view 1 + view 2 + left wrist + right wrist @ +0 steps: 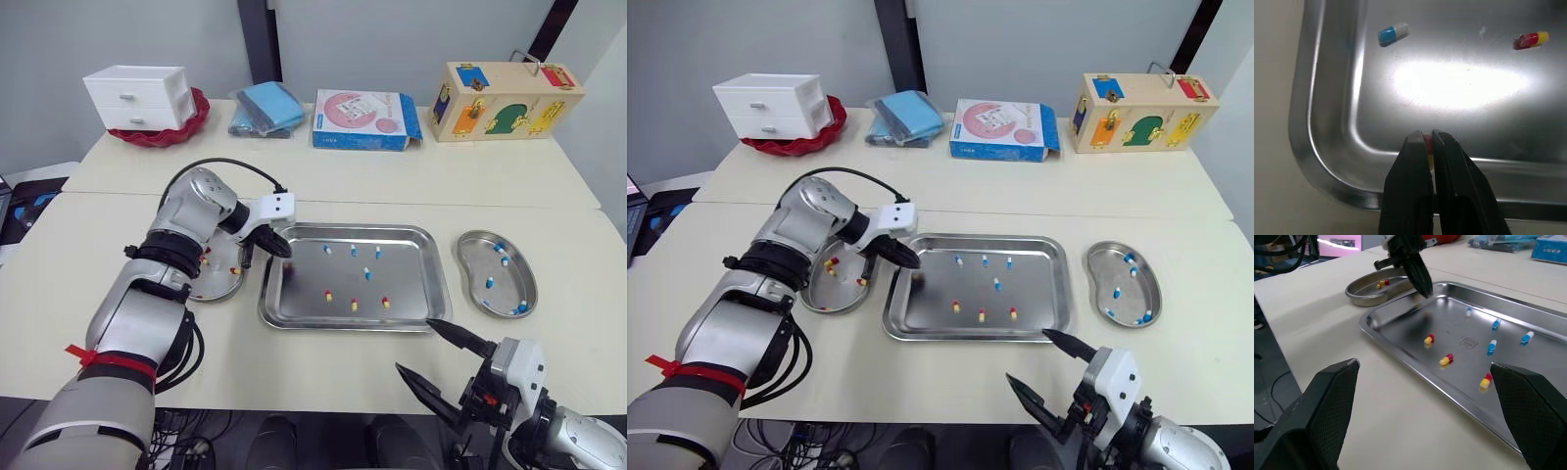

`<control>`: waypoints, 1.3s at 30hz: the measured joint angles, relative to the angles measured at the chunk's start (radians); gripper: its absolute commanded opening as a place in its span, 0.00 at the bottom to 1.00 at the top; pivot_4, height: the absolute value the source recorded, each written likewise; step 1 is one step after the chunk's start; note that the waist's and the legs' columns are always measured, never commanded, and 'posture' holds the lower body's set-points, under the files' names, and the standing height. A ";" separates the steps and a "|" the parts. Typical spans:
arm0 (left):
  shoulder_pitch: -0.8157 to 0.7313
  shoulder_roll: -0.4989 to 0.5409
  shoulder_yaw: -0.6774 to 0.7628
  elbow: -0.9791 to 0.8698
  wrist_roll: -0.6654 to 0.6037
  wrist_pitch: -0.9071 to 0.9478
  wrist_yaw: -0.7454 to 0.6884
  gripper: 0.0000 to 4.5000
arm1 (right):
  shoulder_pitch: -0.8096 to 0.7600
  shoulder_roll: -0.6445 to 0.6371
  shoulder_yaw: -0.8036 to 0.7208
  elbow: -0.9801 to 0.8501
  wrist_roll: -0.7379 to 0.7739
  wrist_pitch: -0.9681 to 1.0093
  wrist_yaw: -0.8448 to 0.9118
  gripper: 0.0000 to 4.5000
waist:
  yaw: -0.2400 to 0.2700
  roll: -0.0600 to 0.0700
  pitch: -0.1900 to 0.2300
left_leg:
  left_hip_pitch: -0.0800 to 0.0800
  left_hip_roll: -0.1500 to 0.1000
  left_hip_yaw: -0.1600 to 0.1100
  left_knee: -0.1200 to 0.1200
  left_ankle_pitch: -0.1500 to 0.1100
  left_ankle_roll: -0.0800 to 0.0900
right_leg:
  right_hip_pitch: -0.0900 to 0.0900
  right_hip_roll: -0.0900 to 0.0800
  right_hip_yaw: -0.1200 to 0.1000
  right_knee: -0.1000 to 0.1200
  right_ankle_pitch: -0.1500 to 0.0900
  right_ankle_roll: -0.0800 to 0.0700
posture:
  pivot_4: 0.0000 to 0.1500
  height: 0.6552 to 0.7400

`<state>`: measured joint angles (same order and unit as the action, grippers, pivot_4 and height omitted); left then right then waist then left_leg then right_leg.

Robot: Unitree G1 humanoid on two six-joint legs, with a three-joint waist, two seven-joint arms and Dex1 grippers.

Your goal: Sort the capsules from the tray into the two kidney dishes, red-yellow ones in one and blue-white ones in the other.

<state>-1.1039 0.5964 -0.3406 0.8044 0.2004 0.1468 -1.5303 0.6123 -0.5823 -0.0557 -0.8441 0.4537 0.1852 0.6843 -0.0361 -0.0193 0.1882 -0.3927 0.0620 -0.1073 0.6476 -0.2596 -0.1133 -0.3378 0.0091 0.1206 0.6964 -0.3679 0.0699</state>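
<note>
- Left gripper: fingers clenched on a red-yellow capsule, tips just inside the left rim of the tray.
- Left kidney dish: just beside that rim.
- Loose capsules: blue-white ones toward the back, red-yellow ones toward the front, with bare tray floor between them and the left gripper.
- Right gripper: fingers spread wide, holding nothing, over the table near the tray's front right corner.
- Right kidney dish: right of the tray, apart from it.
</note>
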 measured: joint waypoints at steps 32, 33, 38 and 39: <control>0.329 0.329 0.113 -0.488 -0.125 0.388 0.110 0.00 | -0.093 -0.082 -0.023 0.123 0.040 -0.094 0.255 1.00 | 0.005 0.000 0.000 | 0.001 0.001 -0.001 0.000 0.000 0.000 | 0.001 0.000 -0.002 0.001 -0.001 -0.002 | 1.00 1.00; 0.329 0.329 0.113 -0.486 -0.125 0.387 0.112 0.00 | -0.093 -0.082 -0.023 0.123 0.040 -0.096 0.255 1.00 | 0.005 0.000 0.000 | 0.001 0.001 -0.001 0.000 0.000 0.000 | 0.001 0.000 -0.002 0.001 -0.001 -0.002 | 1.00 1.00; 0.329 0.329 0.112 -0.476 -0.125 0.372 0.123 0.32 | -0.092 -0.082 -0.033 0.123 0.040 -0.104 0.256 1.00 | 0.005 0.000 0.000 | 0.001 0.001 -0.001 0.000 0.000 0.000 | 0.001 0.000 -0.002 0.001 -0.001 -0.002 | 1.00 1.00; 0.329 0.329 0.112 -0.476 -0.125 0.370 0.123 0.37 | -0.091 -0.082 -0.033 0.123 0.040 -0.104 0.256 1.00 | 0.005 0.000 0.000 | 0.001 0.001 -0.001 0.000 0.000 0.000 | 0.001 0.000 -0.002 0.001 -0.001 -0.002 | 1.00 1.00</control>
<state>-0.7748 0.9250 -0.2285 0.3288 0.0753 0.5172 -1.4077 0.5209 -0.6647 -0.0886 -0.7216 0.4938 0.0811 0.9400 -0.0314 -0.0189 0.1881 -0.3920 0.0627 -0.1086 0.6480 -0.2596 -0.1134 -0.3372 0.0091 0.1190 0.6973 -0.3690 0.0680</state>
